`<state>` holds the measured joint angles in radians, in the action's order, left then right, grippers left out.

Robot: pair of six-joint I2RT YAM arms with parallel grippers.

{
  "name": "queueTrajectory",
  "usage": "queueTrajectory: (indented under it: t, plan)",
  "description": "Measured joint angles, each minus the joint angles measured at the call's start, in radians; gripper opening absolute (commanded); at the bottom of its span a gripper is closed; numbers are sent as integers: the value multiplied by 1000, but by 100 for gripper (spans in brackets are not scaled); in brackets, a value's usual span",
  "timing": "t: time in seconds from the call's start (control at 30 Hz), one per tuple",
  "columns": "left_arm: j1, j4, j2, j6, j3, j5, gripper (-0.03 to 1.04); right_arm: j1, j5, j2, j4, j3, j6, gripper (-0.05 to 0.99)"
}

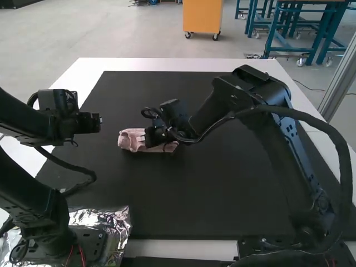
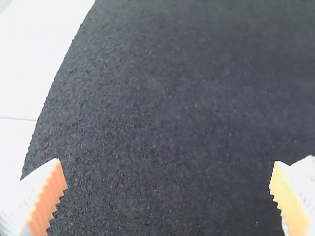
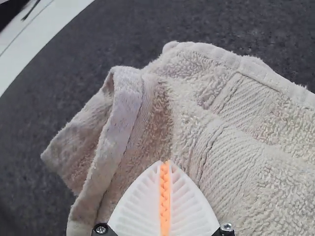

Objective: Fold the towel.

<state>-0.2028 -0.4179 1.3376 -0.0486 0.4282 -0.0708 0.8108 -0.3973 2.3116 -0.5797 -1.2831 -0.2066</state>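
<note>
The pink towel [image 1: 129,141] lies as a small, narrow bundle left of the mat's middle. My right gripper [image 1: 147,138] is over it, coming from the right. In the right wrist view the towel [image 3: 246,152] is layered and creased, with a flap folded over at one end. There my right gripper [image 3: 165,163] is shut, pads touching, tips against the cloth; no cloth can be made out between them. My left gripper [image 1: 98,123] is apart from the towel over the mat's left part. The left wrist view shows this gripper [image 2: 168,184] wide open with nothing between its fingers.
A black mat [image 1: 194,200] covers most of the white table [image 1: 161,64]. Crumpled foil [image 1: 117,221] lies by the left arm's base at the near edge. The right arm reaches over the mat's right half, and its cable bows out on the right.
</note>
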Motion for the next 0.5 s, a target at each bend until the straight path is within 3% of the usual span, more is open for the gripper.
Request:
queueTrajectory:
  t: [0.5]
  plan:
    - [0,34,0,0,18,0,97,-29,-47,90,-14,-87,-34,-1]
